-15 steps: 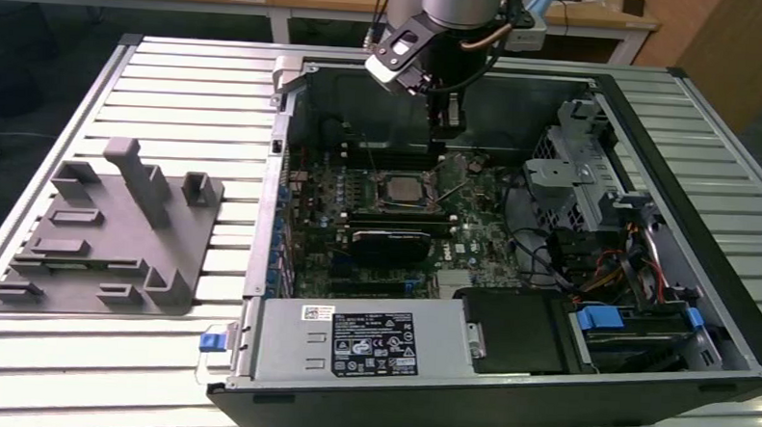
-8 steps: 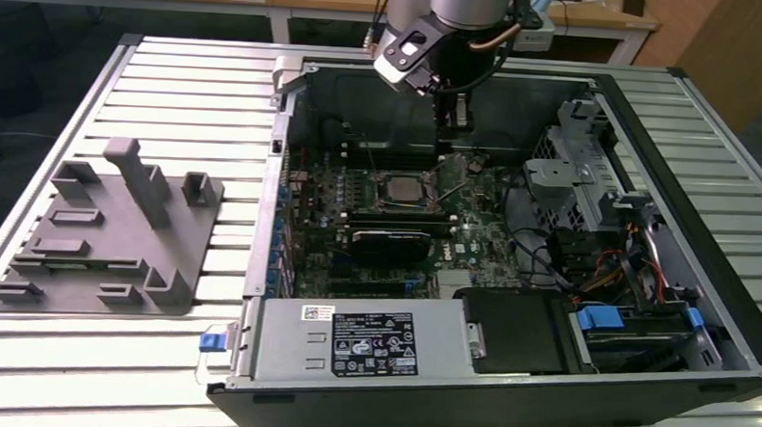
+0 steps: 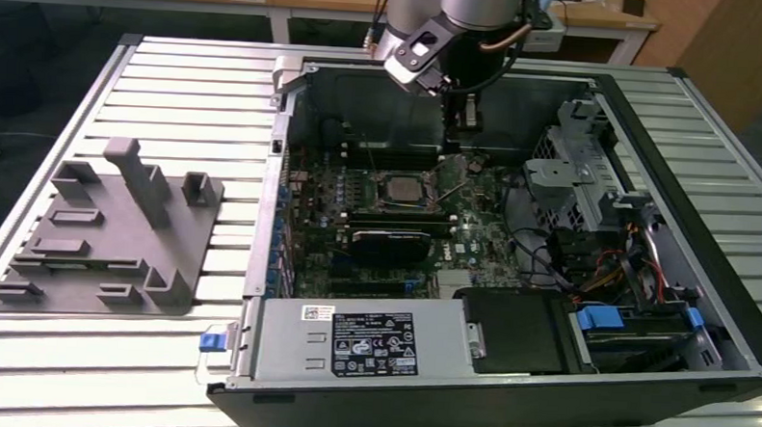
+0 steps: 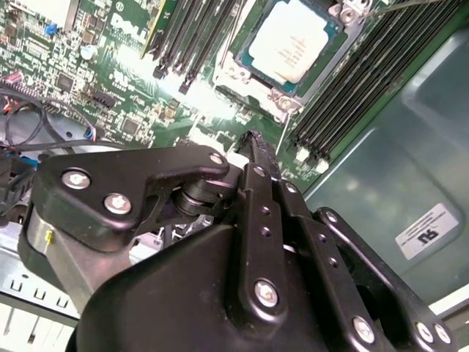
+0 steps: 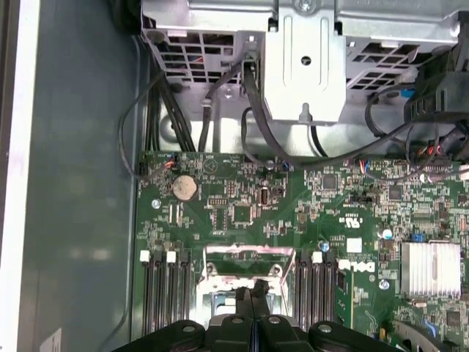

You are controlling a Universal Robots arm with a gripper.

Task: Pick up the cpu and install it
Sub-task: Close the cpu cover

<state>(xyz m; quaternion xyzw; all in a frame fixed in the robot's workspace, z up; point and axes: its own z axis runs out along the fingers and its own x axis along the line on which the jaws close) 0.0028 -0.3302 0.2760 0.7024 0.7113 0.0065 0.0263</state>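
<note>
The cpu lies flat in the socket on the green motherboard inside the open computer case. In the second wrist view its silver top sits within the metal socket frame, with memory slots on both sides. My gripper hangs over the board a little beyond the socket, toward the case's far wall. Its two black fingers are pressed together with nothing between them, seen in both wrist views. In the first wrist view the fingertips cover part of the socket frame.
A grey fixture block stands on the slatted table at the exterior view's left. Inside the case are the power supply, a drive cage, cable bundles and a small heatsink.
</note>
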